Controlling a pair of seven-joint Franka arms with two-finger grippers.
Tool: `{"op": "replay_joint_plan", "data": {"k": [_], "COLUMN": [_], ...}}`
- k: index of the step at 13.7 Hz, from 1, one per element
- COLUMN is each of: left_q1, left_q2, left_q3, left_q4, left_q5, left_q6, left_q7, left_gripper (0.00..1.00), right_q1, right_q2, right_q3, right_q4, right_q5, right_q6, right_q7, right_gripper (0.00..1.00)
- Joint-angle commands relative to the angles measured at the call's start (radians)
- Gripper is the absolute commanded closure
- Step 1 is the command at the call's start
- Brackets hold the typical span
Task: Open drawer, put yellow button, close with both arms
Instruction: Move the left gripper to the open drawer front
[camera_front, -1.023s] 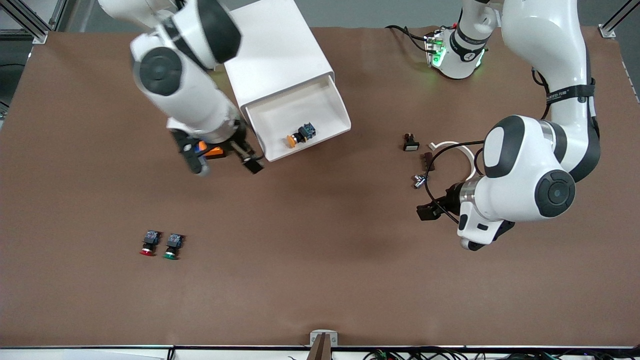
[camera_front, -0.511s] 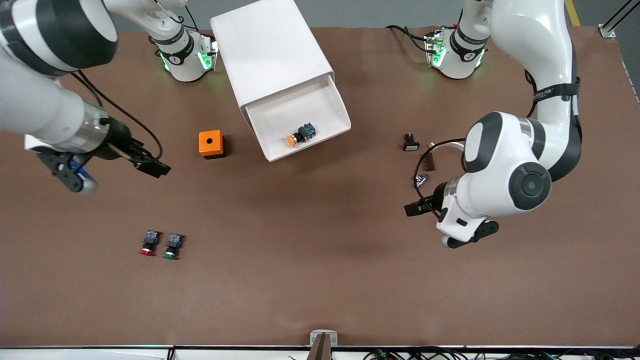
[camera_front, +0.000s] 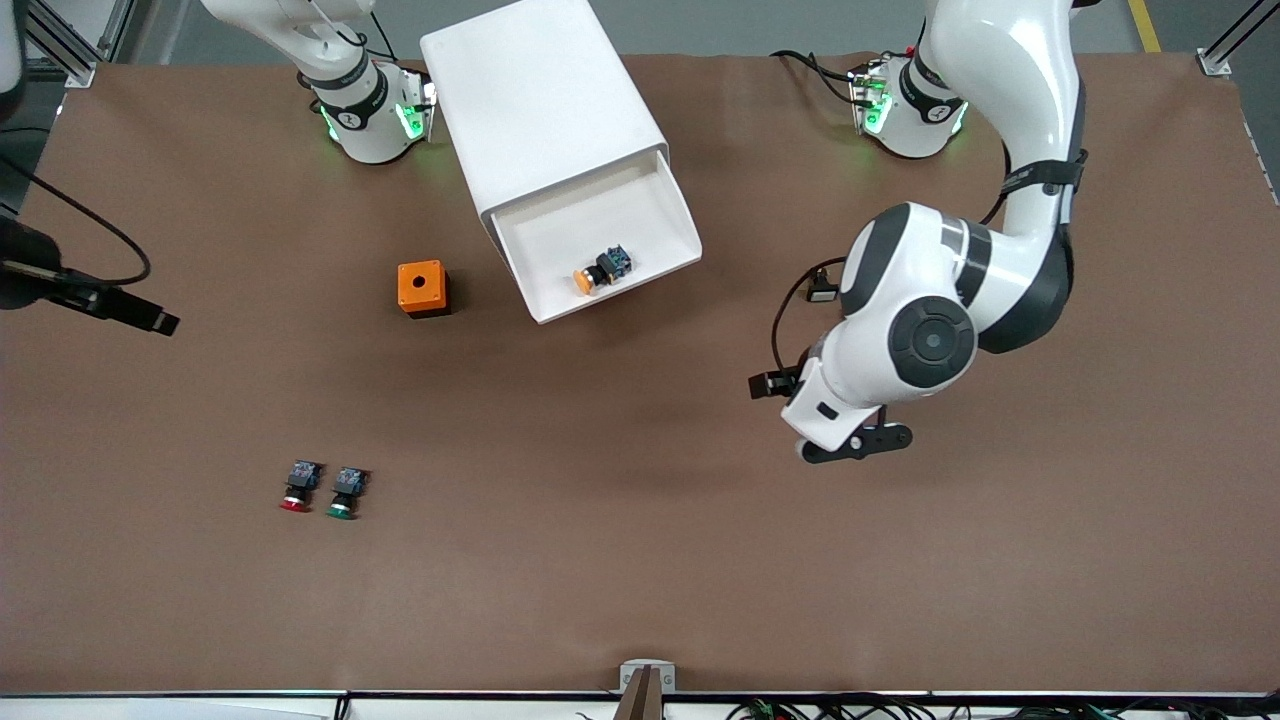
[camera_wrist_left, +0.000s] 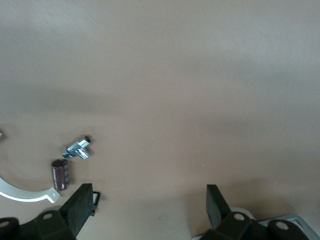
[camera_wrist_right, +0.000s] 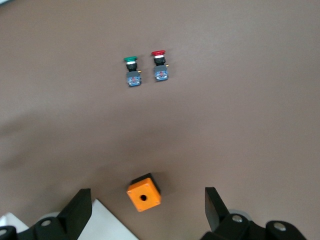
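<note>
The drawer (camera_front: 560, 232) stands pulled out of the top of the white cabinet (camera_front: 545, 100). The yellow button (camera_front: 592, 273) lies on its side inside it, near the front rim. My left gripper (camera_front: 855, 442) hangs open and empty over bare table toward the left arm's end; its fingers (camera_wrist_left: 82, 200) stand wide apart in the left wrist view. My right gripper (camera_wrist_right: 146, 200) is open and empty, high over the orange box (camera_wrist_right: 143, 192). In the front view the right gripper shows at the left edge, and the right arm's base at the top.
An orange box (camera_front: 421, 288) sits beside the drawer toward the right arm's end. A red-capped button (camera_front: 297, 486) and a green-capped one (camera_front: 344, 492) lie nearer the camera. Small parts lie under the left hand: a silver piece (camera_wrist_left: 77, 148), a brown cylinder (camera_wrist_left: 60, 174), a white curved strip (camera_wrist_left: 20, 192).
The right arm has swung away from the drawer toward its end of the table, almost out of the front view. The left arm has moved in toward the middle. The yellow button stays in the drawer.
</note>
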Motion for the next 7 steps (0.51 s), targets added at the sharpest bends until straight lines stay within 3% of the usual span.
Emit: {"op": "replay_joint_plan", "data": {"k": [1,3,7], "left_q1": [-0.016,-0.045,-0.153], "left_q2": [-0.057,-0.068,-0.034], "left_q3": [-0.026,-0.035,-0.054], "left_q4": [-0.085,-0.104,-0.106], "left_q5": [0.012,0.009,0.006], "left_q6": [0.01,0.019,0.123], "left_q7": [0.001,-0.005,-0.245], "left_gripper": [0.01,0.01,0.0], "right_q1": [-0.021,-0.015,-0.027], "right_q2": [-0.029,-0.036,-0.043], "right_q3": [0.016,0.017,0.023], "right_q4": [-0.027,-0.024,-0.036], "right_q5": [-0.005,-0.028,-0.048], "right_q6": [-0.02,-0.007,0.021], "right_q7": [-0.132,-0.162,-0.197], "right_gripper": [0.0,0.0,0.0]}}
